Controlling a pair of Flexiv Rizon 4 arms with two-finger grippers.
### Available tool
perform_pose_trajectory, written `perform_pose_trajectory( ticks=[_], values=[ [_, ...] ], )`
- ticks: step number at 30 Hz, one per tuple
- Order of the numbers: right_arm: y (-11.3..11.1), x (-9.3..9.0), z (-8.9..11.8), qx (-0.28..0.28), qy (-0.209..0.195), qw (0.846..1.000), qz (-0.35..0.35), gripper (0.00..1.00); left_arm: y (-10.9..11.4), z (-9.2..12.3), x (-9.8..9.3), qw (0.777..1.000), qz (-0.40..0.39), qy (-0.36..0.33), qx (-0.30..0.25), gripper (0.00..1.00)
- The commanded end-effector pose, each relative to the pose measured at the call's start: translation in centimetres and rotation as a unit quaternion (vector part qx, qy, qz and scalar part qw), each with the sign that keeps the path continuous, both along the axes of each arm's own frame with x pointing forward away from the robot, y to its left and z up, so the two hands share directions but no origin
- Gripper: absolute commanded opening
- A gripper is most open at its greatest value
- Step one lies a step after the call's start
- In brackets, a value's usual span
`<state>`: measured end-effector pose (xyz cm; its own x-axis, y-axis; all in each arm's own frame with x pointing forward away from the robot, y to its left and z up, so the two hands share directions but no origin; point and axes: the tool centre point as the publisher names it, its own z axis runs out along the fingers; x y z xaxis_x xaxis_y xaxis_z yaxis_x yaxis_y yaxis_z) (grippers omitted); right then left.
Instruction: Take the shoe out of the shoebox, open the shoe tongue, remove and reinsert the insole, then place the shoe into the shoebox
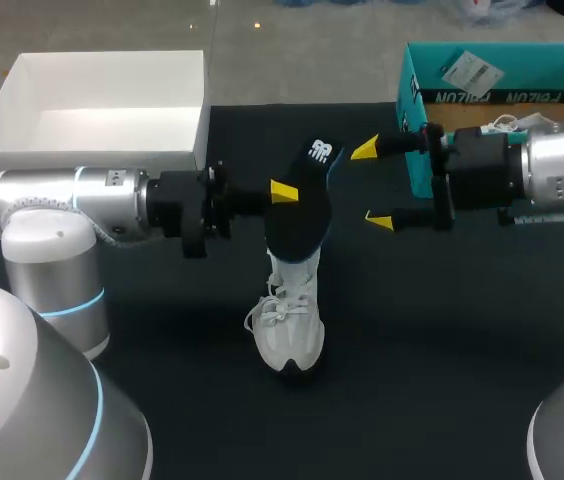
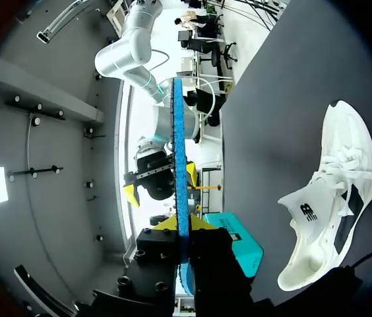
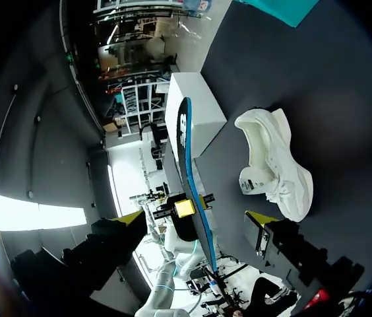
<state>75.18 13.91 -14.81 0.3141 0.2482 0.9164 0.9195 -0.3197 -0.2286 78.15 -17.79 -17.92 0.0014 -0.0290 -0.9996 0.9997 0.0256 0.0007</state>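
The left gripper [image 2: 181, 224] is clenched on a dark insole [image 1: 302, 215], holding it roughly flat in the air between the two arms. The right gripper [image 1: 372, 185] stands released just beside the insole, one finger on each side of it, not touching. Below it the white shoe [image 1: 288, 320] lies on the table [image 1: 442, 350] – outside both boxes. A teal shoebox [image 1: 417, 100] far right holds paper and something white, partly hidden. A white box [image 1: 92, 120] far left shows its bare floor.
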Motion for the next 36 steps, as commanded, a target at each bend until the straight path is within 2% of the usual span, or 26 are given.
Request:
perform_pose_trajectory(
  ticks=[1,12,17,31,33,35,36],
  values=[
    [-2.7,-2.0,-0.4,0.076,-0.035,0.996,0.000,1.00,1.2,0.4,-0.7,1.000,0.012,-0.002,-0.004,0.00],
    [-2.6,-2.2,0.0,0.025,-0.130,0.990,0.050,1.00,1.8,0.9,-0.9,1.000,0.012,0.004,-0.014,0.00],
    [-2.8,-2.1,0.1,0.000,-0.161,0.986,0.036,1.00,2.2,1.2,-1.0,0.999,0.007,0.023,-0.033,0.00],
    [-2.8,-2.1,0.1,0.000,-0.161,0.986,0.036,1.00,2.3,1.3,-1.0,0.999,0.003,0.033,-0.040,0.00],
    [-2.8,-2.1,0.1,0.000,-0.161,0.986,0.036,1.00,2.8,2.7,-0.3,0.988,0.000,0.142,-0.053,0.00],
    [-2.8,-2.1,0.1,0.000,-0.161,0.986,0.036,1.00,2.8,4.3,-0.2,0.949,-0.011,0.307,-0.064,0.00],
    [-2.8,-2.1,0.1,0.000,-0.161,0.986,0.036,1.00,2.9,5.2,-0.6,0.926,-0.020,0.368,-0.080,0.00]
  ],
)
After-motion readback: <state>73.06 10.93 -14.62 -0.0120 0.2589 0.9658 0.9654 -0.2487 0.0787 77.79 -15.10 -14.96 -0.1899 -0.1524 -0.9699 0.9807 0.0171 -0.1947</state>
